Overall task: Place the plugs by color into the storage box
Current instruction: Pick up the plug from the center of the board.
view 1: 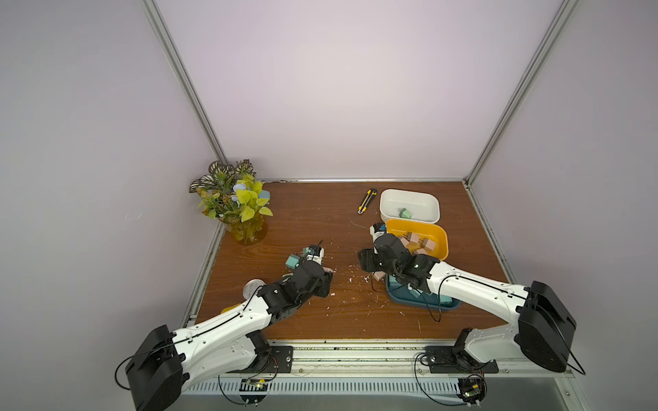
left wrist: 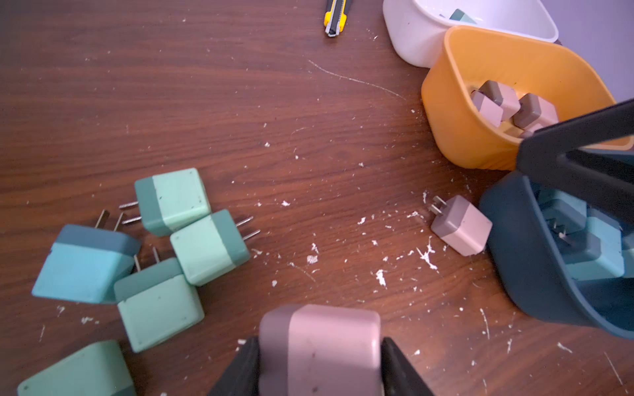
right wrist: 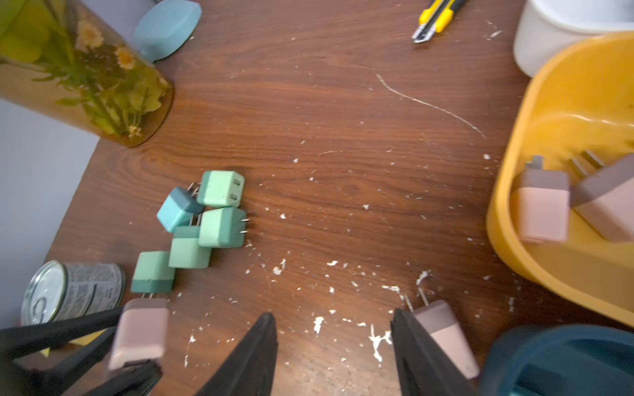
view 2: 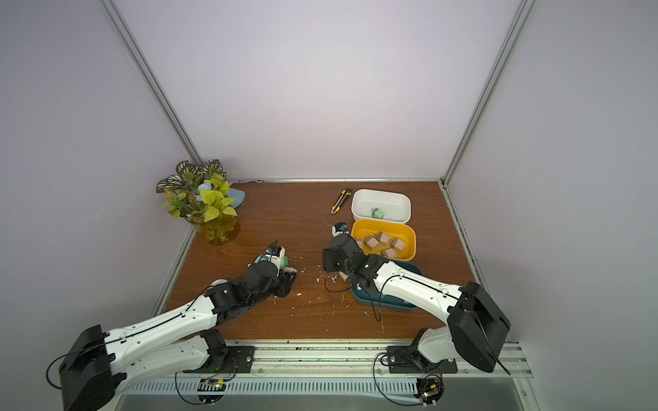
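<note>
The left gripper [left wrist: 319,341] is pinching a pink plug [view 1: 329,270] left of centre in a top view, its dark pronged end facing one finger. The right gripper [right wrist: 332,313] is holding its fingers wide and empty, with a second pink plug [right wrist: 446,332] lying just outside them, prongs pointing away from the teal bin [right wrist: 549,356].

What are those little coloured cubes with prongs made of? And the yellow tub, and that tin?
The plugs look like matte moulded plastic: rounded corners, flat two-tone colour, no glare; their prongs are bare metal. The yellow tub seems smooth plastic, with a faint sheen. The tin looks metal: silvery ringed lid, printed label around it.
</note>
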Action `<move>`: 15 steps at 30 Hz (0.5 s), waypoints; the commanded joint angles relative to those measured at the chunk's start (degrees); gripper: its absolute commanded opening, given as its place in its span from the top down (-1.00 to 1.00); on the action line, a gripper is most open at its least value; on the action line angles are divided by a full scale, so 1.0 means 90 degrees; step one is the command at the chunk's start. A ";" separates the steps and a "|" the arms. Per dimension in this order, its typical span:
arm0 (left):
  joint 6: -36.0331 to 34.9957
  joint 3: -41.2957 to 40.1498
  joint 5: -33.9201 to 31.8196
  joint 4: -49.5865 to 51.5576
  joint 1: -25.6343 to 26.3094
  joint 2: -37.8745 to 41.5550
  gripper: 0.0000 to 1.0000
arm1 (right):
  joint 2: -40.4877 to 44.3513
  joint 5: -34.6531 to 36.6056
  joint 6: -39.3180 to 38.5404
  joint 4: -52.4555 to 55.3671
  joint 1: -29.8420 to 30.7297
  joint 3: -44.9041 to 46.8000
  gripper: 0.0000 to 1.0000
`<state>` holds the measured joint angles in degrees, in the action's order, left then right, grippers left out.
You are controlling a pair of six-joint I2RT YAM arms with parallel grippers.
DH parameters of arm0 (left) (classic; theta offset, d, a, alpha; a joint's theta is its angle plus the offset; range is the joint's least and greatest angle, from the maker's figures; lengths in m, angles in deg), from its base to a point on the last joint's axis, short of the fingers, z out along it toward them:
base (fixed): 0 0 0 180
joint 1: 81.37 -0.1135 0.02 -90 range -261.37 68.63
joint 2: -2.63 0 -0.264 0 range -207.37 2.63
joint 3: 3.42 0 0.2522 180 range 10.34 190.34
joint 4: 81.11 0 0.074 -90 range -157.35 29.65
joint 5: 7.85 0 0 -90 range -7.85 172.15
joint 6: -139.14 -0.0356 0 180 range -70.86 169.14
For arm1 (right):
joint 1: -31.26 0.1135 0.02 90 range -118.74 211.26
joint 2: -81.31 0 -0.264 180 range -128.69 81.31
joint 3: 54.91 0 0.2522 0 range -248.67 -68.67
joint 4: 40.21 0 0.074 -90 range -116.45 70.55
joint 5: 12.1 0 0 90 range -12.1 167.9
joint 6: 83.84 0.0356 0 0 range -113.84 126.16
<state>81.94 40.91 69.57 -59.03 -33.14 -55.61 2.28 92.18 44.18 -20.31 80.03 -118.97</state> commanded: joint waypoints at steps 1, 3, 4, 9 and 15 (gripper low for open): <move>-0.0341 0.0441 0.0158 -0.0515 -0.0064 -0.0382 0.07 | 0.0501 -0.0052 0.0129 0.0055 -0.0285 0.0251 -0.16; -0.0434 0.0704 0.0303 -0.0705 -0.0058 -0.0700 0.07 | 0.0783 -0.0037 0.0095 0.0010 -0.0455 0.0399 -0.15; -0.0485 0.0837 0.0374 -0.0811 -0.0059 -0.0897 0.07 | 0.0907 -0.0031 0.0079 0.0026 -0.0591 0.0452 -0.13; -0.0679 0.1721 0.0815 -0.1220 -0.0063 -0.1990 0.07 | 0.1344 0.0044 0.0007 0.0436 -0.1250 0.0560 -0.09; -0.0917 0.3204 0.1421 -0.1343 -0.0053 -0.3600 0.07 | 0.1812 0.0332 -0.0379 0.0841 -0.1928 0.0627 -0.06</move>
<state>76.06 64.51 78.42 -68.47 -33.14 -83.63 16.32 93.14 42.95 -15.24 65.02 -113.75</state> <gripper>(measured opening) 0.532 0.535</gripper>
